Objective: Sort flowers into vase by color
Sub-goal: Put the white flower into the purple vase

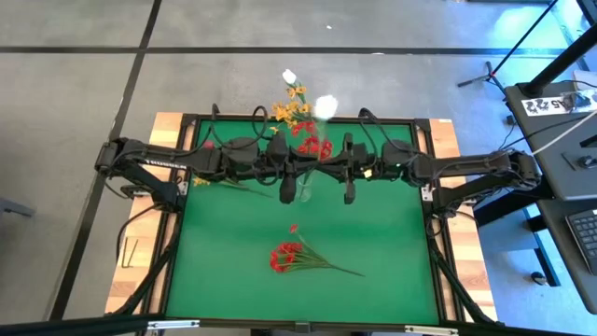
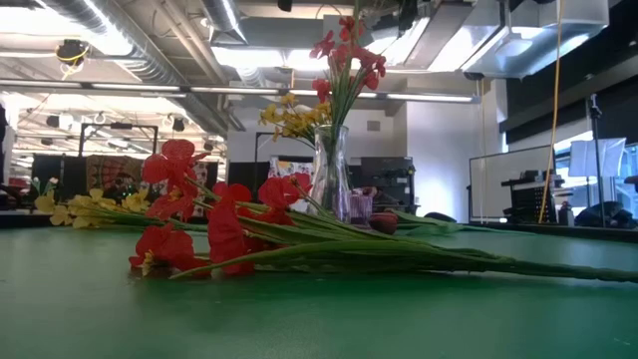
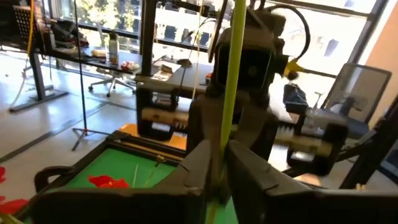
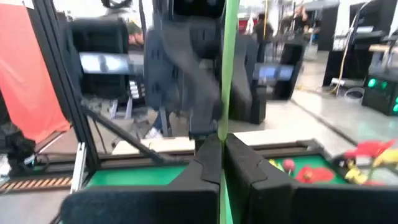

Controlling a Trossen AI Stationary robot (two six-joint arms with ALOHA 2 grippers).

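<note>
A clear glass vase stands at mid-table, with red and yellow-orange flowers standing in it by their stems. My left gripper is just left of the vase and my right gripper just right of it; the right is shut on a thin green stem, the left just opening around one. White tulip heads show above them. Which head belongs to which stem, I cannot tell. A red bunch lies flat on the mat nearer the front edge. My left gripper is opening around an upright yellow-green stem between its two fingers, which lie across it. The stem rises straight past the fingers and out of the wrist view. My right gripper pinches an upright green stem, fingers level and across it, with the stem running up out of view.
Yellow flowers lie on the mat under the left arm, and a small pink bud lies near the far left corner. The black frame edges the green mat. Open mat lies around the red bunch.
</note>
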